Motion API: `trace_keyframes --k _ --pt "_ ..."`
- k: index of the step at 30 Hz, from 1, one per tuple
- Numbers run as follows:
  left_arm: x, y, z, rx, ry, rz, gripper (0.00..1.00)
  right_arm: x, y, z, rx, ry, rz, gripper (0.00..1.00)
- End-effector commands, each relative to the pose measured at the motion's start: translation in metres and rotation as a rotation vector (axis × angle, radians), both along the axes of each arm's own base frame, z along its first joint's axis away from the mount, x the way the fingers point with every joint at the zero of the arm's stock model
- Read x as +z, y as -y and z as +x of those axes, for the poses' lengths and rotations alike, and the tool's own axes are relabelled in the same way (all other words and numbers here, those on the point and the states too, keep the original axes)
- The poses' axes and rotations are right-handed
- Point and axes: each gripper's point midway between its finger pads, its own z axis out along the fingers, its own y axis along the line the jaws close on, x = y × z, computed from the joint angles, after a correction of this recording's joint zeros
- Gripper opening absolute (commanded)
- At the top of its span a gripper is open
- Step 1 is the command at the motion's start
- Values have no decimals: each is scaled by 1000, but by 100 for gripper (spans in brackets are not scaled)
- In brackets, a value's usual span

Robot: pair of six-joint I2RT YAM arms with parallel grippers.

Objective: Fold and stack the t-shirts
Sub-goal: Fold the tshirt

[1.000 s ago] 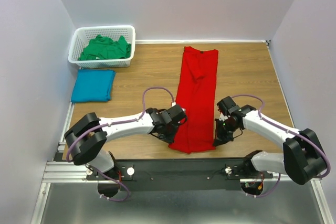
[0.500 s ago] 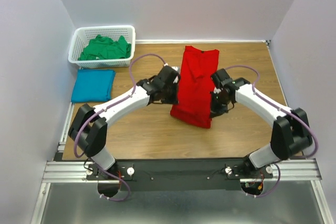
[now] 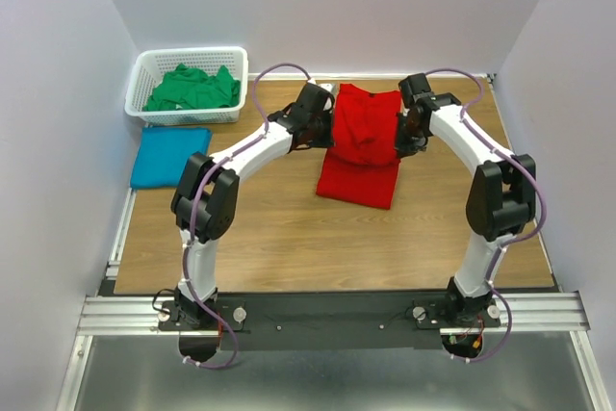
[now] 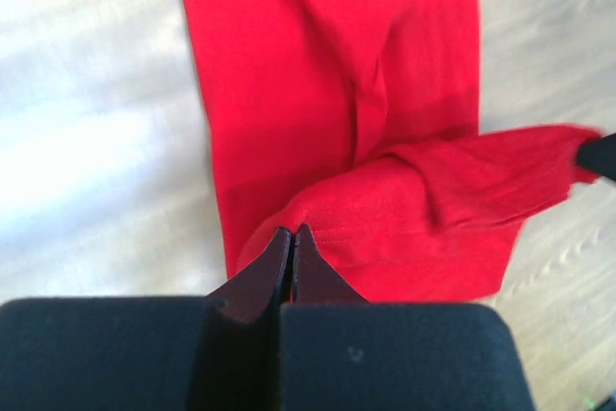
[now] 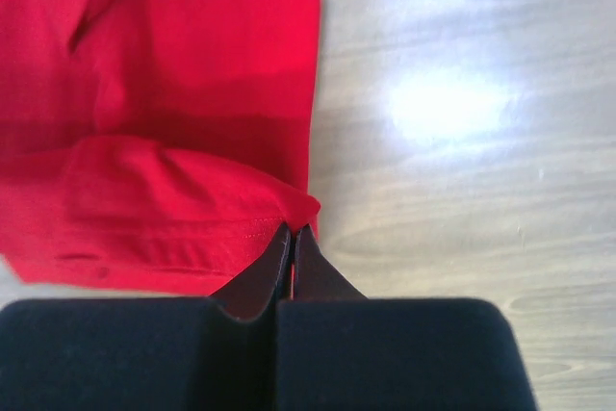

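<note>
Folding the red t-shirt [image 3: 358,178] end over end is the step in hand. It lies as a short doubled-over rectangle on the far half of the bench [image 3: 279,238], w/ both arms stretched out to either side of it. The left pincer [image 4: 292,240] is clamped tight on one corner of the lifted hem. The right pincer [image 5: 292,236] grips the opposite corner the same way, jaws pressed together w/ only cloth between. The hem is doubled back above the lower layer & not yet laid down. In the top view the fold line is the edge nearest the arm bases & looks a bit skewed.

The teal t-shirt [image 3: 170,156] sits folded just beside the white basket [image 3: 192,51], on its near side. The green t-shirt [image 3: 192,89] is crumpled inside the basket. So prob. one shirt done, one underway, one untouched.

Next move, as I judge it: take both corners down about where they are, short of the collar end, keeping them level so the edges match. Lower til the cloth lies flat, then let go & lift clear w/o dragging the top layer. The red one may need another fold before it goes onto the teal.
</note>
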Motion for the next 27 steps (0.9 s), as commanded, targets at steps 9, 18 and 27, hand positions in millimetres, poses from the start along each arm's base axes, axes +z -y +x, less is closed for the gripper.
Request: trace_keyframes --k 9,18,27 --pt "-7 7 60 -8 100 -37 0 -23 18 54 -18 11 -64 1" --pt "-37 9 69 -13 74 -20 19 -52 15 63 -9 -20 -55 14" --pt "21 -12 49 67 213 -22 65 21 -8 65 68 191 14 35"
